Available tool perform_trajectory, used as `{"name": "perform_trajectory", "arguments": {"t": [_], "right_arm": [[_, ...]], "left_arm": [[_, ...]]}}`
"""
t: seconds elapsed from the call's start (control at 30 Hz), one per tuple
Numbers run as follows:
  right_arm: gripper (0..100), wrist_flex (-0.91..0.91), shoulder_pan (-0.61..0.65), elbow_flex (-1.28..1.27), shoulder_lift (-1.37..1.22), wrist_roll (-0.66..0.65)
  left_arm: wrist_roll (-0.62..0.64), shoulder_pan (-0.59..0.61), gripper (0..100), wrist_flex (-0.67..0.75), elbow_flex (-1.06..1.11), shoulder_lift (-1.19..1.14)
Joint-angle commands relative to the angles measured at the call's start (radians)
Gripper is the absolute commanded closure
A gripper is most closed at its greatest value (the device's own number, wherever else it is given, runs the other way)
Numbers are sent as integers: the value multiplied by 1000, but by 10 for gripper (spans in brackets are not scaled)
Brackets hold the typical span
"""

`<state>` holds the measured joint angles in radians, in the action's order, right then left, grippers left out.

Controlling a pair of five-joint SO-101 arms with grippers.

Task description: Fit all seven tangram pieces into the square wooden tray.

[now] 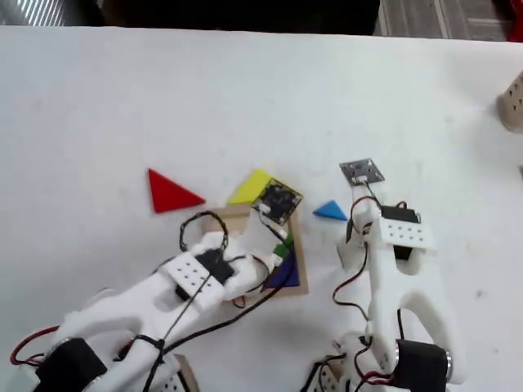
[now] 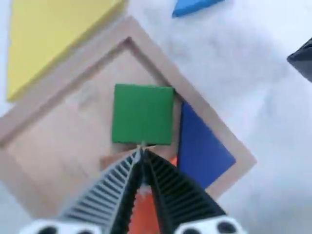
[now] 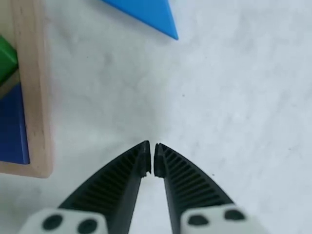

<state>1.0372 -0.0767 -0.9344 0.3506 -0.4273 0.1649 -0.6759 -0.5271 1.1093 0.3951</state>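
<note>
Left gripper (image 2: 143, 155): jaws closed on nothing, tips low over the tray and touching or just short of the green square's near edge.
Right gripper (image 3: 151, 158): jaws closed and empty, over bare table (image 3: 234, 97) just beside the tray's outer rim.
Tray (image 2: 146, 48): on the table between the two arms, under the left arm, part filled.
Orange piece (image 2: 143, 214): in the tray beneath the left gripper's fingers, mostly hidden by them.
Green square (image 2: 143, 114): flat on the tray floor, one side against the dark blue piece.
Dark blue piece (image 2: 202, 146): seated along the tray's inner wall on the right arm's side.
Yellow piece (image 2: 53, 34): outside, against the tray's far rim; I cannot tell whether it rests on the rim.
Blue triangle (image 3: 146, 12): loose on the table, near the tray's far corner and ahead of the right gripper.
Red triangle (image 1: 167, 192): farthest out, on the left arm's side, one tip close to the tray's far left corner.
Handling: the pieces look thin, stiff and light, probably painted wood with smooth faces. They should slide easily under a closed tip but could slip from a pinch.
Where to hold: across two opposite edges, jaws dropped right to the table, since so little height shows. On a triangle, long edge against opposite corner. Inside the tray, nudging an edge with shut tips looks safer than lifting.
</note>
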Motion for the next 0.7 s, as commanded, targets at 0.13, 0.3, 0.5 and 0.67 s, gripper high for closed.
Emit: {"name": "perform_trajectory", "arguments": {"t": [0.13,0.3,0.5,0.67], "right_arm": [[981,-10,7,6,-1,-12],[981,-12,7,6,-1,-12],[981,-12,7,6,-1,-12],[981,-12,7,6,-1,-12]], "left_arm": [[11,-16,980,28,14,15],[12,2,980,100,20,15],[118,122,980,163,-20,15],[132,105,980,258,-28,-22]]}}
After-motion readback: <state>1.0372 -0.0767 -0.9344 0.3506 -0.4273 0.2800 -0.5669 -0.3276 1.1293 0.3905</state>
